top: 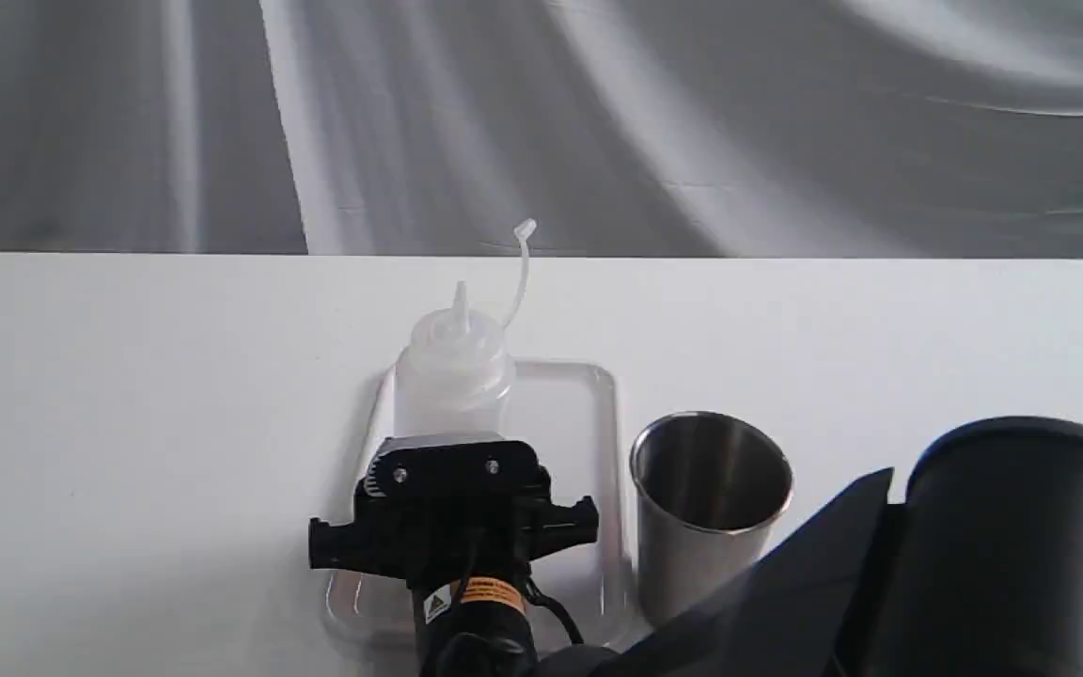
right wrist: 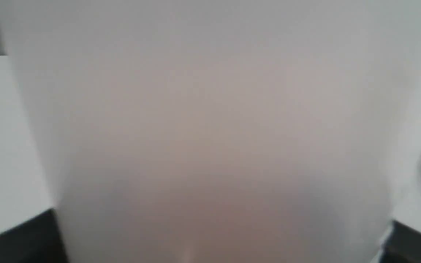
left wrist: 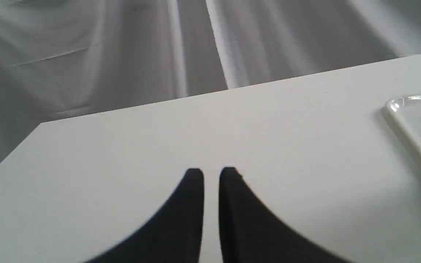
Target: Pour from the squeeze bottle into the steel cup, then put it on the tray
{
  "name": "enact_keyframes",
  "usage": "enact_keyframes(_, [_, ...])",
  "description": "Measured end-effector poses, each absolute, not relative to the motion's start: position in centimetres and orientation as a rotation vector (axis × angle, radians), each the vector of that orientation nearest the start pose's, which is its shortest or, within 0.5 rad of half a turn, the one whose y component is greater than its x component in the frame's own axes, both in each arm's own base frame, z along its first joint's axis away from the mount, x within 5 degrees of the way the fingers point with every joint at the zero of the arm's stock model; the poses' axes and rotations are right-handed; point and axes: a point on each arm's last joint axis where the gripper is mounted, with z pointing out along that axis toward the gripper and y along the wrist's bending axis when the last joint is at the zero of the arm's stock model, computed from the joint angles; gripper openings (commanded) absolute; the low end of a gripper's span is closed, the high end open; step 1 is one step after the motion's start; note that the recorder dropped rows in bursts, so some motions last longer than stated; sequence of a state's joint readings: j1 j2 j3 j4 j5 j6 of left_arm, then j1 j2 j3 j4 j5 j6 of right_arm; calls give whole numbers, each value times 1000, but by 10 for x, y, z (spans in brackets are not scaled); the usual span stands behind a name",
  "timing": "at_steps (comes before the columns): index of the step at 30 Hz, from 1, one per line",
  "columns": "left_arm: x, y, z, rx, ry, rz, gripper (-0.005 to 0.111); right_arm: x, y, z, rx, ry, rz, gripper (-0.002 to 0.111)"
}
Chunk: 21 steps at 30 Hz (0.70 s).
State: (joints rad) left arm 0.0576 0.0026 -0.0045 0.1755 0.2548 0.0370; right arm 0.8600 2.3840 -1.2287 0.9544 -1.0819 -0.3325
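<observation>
**A:** Exterior view: bottle point(top: 452, 376) upright at tray point(top: 568, 414), base hidden. Long axis vertical, nozzle up. Right claw point(top: 452, 451) at its lower body. Cup point(top: 706, 508) just beside tray.

**B:** Risk?

**A:** My guess is that a hard squeeze on soft plastic spurts liquid early, and that a swing toward the cup clips its rim.

**B:** Left wrist view?

**A:** Left claw point(left wrist: 211, 175) nearly closed, empty, over table point(left wrist: 122, 146).

**B:** Right wrist view?

**A:** Bottle fills the frame. Fingers point(right wrist: 16, 237) sit against both flanks, so it looks gripped.

Light: bright, even, diffuse; shadows on the white table point(top: 128, 423) faint
Glare: highlights along the tray point(left wrist: 397, 105) rim and steel cup point(top: 711, 498) wall
Focus: squeeze bottle point(right wrist: 210, 128) fills the right wrist view, wholly blurred; nearby black arm housing point(top: 1021, 555) soft
</observation>
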Motion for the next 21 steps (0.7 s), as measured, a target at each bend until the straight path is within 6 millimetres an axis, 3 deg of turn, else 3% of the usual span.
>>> enact_keyframes(21, [55, 7, 192, 97, 1735, 233, 8, 332, 285, 65, 3, 1738, 63, 0])
